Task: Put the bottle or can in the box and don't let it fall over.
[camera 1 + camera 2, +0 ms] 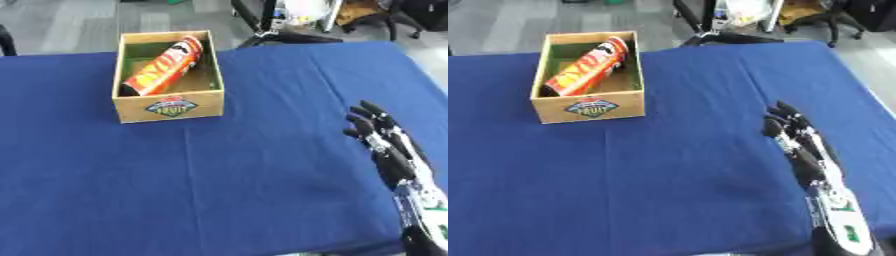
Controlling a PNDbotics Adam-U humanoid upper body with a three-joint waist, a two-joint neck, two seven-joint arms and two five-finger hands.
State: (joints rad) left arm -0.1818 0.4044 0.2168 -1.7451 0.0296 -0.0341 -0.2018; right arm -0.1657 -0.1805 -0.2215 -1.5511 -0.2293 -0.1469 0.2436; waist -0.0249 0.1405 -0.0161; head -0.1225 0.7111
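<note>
Orange can (pixel 164 65) tilted in box (pixel 169 107); right hand (pixel 800 145) well apart.

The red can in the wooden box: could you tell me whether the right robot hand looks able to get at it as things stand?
Probably yes. The right robot hand is open over bare blue cloth, nothing stands between it and the box, and the can leans tilted inside the open top, its upper end at the far rim.

The right hand (pixel 391 150) comes in from the lower right corner, its black and silver forearm (pixel 839 220) rising from the bottom edge. The fingers (pixel 785 119) are straight and held close together, pointing up and slightly left, holding nothing. The left hand shows in neither view.
</note>
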